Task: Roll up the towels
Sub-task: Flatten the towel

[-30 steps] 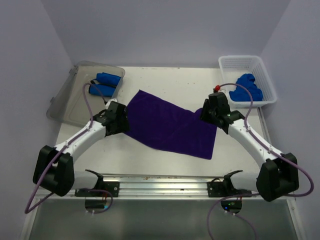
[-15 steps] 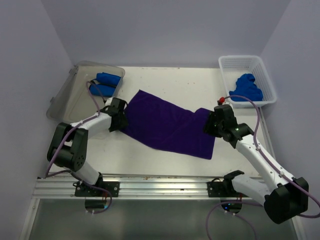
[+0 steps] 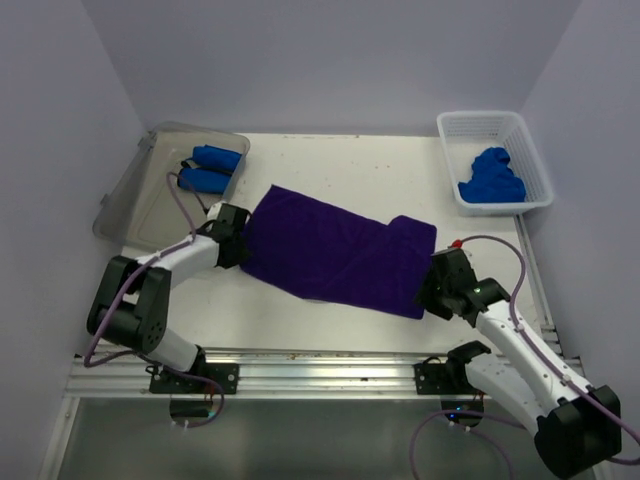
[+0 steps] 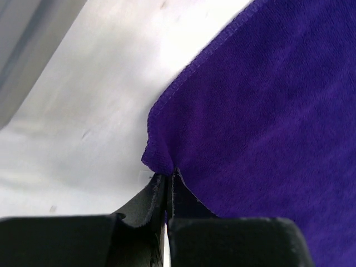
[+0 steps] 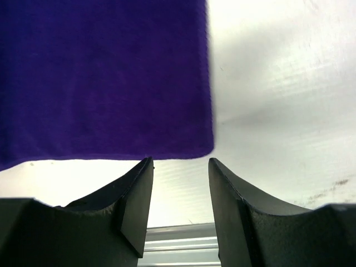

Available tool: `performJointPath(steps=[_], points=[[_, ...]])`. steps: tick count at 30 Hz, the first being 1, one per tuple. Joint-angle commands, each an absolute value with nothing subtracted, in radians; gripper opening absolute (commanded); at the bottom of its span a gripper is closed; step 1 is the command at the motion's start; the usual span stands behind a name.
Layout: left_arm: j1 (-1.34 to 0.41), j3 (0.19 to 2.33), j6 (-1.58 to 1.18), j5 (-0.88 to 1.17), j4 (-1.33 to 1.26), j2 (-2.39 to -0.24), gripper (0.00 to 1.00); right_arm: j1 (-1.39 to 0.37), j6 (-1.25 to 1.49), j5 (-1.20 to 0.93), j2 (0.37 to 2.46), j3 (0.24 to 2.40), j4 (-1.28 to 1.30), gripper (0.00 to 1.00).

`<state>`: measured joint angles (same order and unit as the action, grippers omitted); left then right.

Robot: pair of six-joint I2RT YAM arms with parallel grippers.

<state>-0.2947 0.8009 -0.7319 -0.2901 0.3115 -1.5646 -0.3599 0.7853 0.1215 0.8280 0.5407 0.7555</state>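
The purple towel lies spread out on the surface. At its left edge the left gripper is pressed together, pinching a fold of the cloth. Off its near right corner the right gripper stands spread, holding nothing.

A white table is seen across the middle of the overhead view, its surface dotted with small dark specks; a white mesh basket is set at the upper right of the frame, at the table's far right corner; a clear grey plastic tray is placed at the upper left, by the far left corner; a metal rail is fixed along the table's near edge, low in the frame; pale lilac walls are seen behind and at both sides.
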Motion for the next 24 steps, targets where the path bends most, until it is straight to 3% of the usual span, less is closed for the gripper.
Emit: performJointPath(steps=[1,9,21,24], points=[[-0.291,0.721,-0.767,-0.269,0.366,-1.416,0.0,-0.36,0.902,0.134,0.847,0.523,0.788,0.48],[-0.293,0.623,-0.776,-0.232,0.405,-1.259,0.0,-0.36,0.989,0.143,0.876,0.436,0.738,0.45],[-0.293,0.626,-0.746,-0.206,0.399,-1.265,0.0,-0.36,0.965,0.146,0.914,0.388,0.611,0.46],[-0.293,0.638,-0.739,-0.206,0.4,-1.272,0.0,-0.359,0.96,0.155,0.943,0.384,0.6,0.39]])
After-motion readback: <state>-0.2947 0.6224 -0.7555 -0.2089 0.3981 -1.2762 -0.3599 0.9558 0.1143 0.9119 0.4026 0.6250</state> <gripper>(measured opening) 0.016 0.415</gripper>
